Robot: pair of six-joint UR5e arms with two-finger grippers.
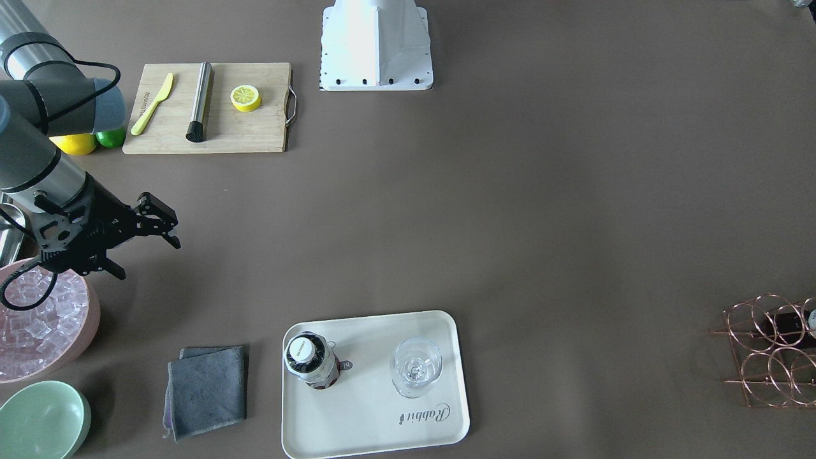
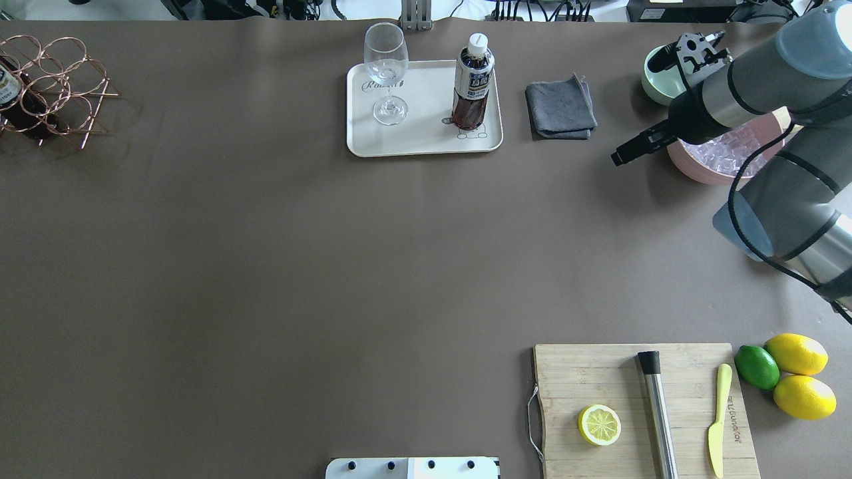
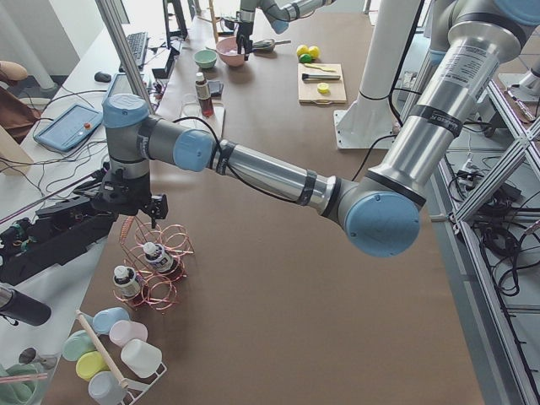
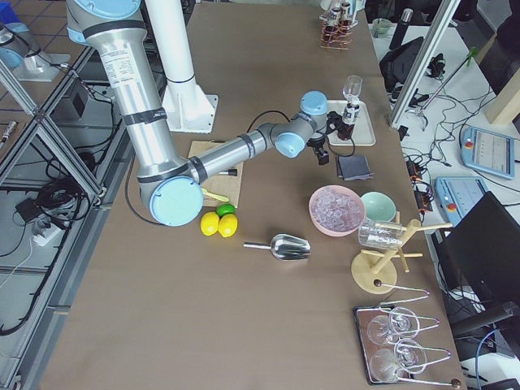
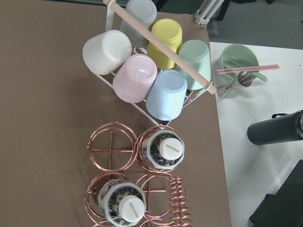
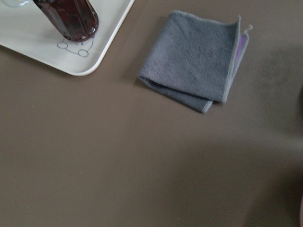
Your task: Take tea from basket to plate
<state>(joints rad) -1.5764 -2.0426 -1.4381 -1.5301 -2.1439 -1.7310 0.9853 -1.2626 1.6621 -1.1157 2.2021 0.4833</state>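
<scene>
The tea stands upright on the plate, over the bear drawing; it also shows in the overhead view and the right wrist view. The basket sits at the far left table end and holds two other white-capped bottles. My right gripper is open and empty, apart from the plate, near the pink bowl. My left gripper hovers over the basket's coiled handle; it is open.
A stemmed glass stands on the plate beside the tea. A grey cloth, a pink bowl of ice and a mint bowl lie by my right arm. A cutting board sits near the base. A cup rack stands beside the basket.
</scene>
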